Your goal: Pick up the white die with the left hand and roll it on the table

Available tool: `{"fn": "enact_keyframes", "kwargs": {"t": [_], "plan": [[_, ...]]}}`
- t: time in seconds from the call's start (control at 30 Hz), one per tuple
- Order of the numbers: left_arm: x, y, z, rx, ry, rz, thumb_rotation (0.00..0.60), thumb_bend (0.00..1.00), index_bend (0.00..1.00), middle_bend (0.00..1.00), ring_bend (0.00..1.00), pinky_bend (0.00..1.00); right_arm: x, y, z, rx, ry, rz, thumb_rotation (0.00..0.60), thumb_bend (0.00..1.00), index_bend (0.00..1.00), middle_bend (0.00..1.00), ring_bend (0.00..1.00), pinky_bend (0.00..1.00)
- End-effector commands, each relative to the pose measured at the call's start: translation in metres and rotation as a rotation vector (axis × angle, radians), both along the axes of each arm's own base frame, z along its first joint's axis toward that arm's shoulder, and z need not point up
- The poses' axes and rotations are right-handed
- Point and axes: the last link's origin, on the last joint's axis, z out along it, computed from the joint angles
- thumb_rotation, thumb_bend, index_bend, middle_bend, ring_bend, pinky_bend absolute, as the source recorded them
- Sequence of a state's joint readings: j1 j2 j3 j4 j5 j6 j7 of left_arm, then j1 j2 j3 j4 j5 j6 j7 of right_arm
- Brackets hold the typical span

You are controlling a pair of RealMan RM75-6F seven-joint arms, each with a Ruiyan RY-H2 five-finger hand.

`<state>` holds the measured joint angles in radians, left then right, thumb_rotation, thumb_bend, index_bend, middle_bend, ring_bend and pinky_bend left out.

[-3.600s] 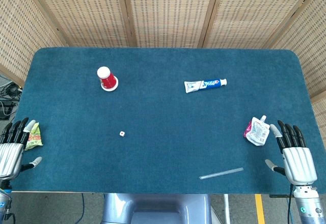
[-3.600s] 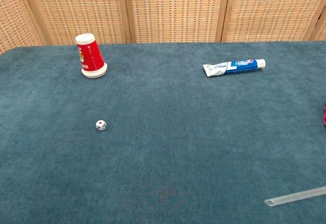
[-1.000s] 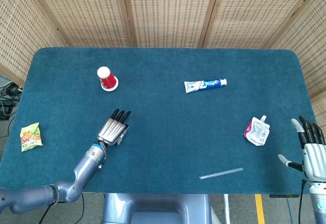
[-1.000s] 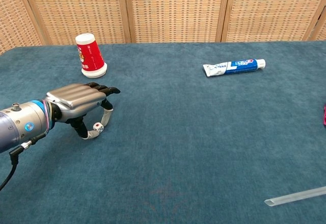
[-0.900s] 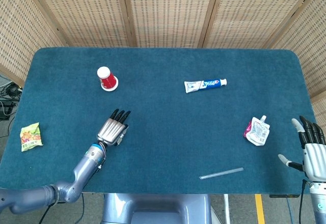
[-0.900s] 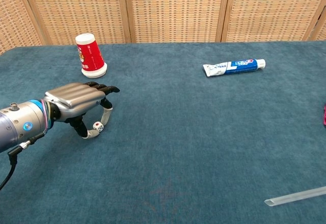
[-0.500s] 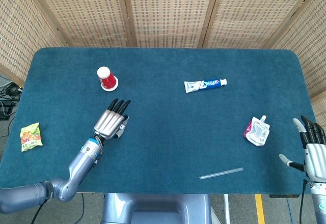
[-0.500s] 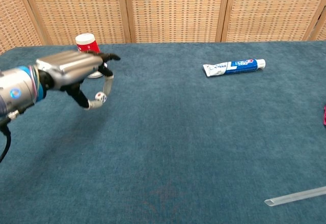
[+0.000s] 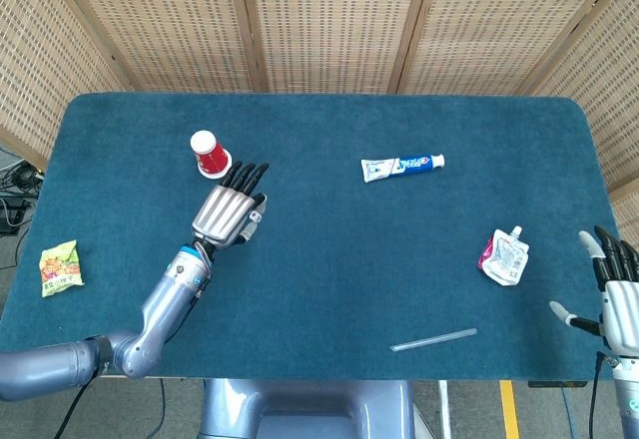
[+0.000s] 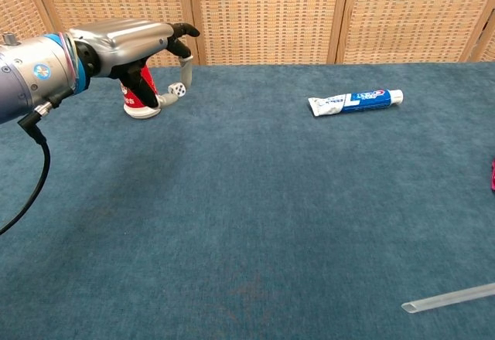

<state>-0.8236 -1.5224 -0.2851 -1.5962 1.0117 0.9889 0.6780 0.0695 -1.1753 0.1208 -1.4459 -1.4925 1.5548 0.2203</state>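
My left hand [image 10: 135, 46] is raised well above the blue table, pinching the small white die [image 10: 177, 90] between thumb and a finger. From the head view the same hand [image 9: 228, 215] hovers left of centre, just below the red cup, and the die [image 9: 255, 217] peeks out at its right edge. At the table's front right corner my right hand [image 9: 617, 304] rests with its fingers spread and nothing in it; the chest view does not show it.
A red cup [image 9: 209, 154] stands upside down behind the left hand, also partly hidden by it in the chest view [image 10: 141, 93]. A toothpaste tube [image 9: 401, 167], a white pouch [image 9: 505, 256], a clear straw [image 9: 433, 340] and a snack packet [image 9: 60, 267] lie around the blue table [image 9: 329, 259].
The left hand closed on the die on the table, then lifted it up and away toward the red cup. The right hand stayed at the corner.
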Motion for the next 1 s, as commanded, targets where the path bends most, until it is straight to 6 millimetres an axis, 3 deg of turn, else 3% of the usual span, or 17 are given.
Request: {"fn": "enact_keyframes", "kwargs": {"t": [0.03,0.1,0.2,0.6,0.87,0.93,1.0], "plan": [[-0.001,-0.002,-0.003,0.000,0.010,0.000,0.600,0.34,0.28,0.00,0.00,0.00,0.000,0.000,0.000,-0.001,0.000,0.000,0.600,0.09,0.05,0.00,0.00,0.00],[-0.003,-0.002,-0.005,-0.005,0.018,0.009,0.600,0.31,0.19,0.00,0.00,0.00,0.000,0.000,0.000,0.000,0.000,0.000,0.600,0.09,0.05,0.00,0.00,0.00],[-0.007,-0.003,-0.005,-0.005,0.025,0.016,0.600,0.30,0.14,0.00,0.00,0.00,0.000,0.000,0.000,0.001,0.001,0.000,0.600,0.09,0.05,0.00,0.00,0.00],[-0.030,-0.016,0.007,0.035,0.002,0.031,0.600,0.30,0.10,0.00,0.00,0.00,0.000,0.000,-0.002,0.006,0.009,-0.004,0.600,0.09,0.05,0.00,0.00,0.00],[-0.065,-0.039,0.026,0.088,-0.033,0.067,0.600,0.29,0.03,0.00,0.00,0.00,0.001,0.001,-0.004,0.015,0.020,-0.003,0.600,0.09,0.05,0.00,0.00,0.00],[-0.082,-0.051,0.039,0.130,-0.036,0.089,0.600,0.25,0.01,0.00,0.00,0.00,0.002,0.002,-0.003,0.014,0.025,-0.002,0.600,0.09,0.05,0.00,0.00,0.00],[-0.099,-0.065,0.052,0.176,-0.025,0.109,0.600,0.13,0.00,0.00,0.00,0.00,0.003,0.002,-0.003,0.014,0.031,-0.001,0.600,0.09,0.05,0.00,0.00,0.00]]}}
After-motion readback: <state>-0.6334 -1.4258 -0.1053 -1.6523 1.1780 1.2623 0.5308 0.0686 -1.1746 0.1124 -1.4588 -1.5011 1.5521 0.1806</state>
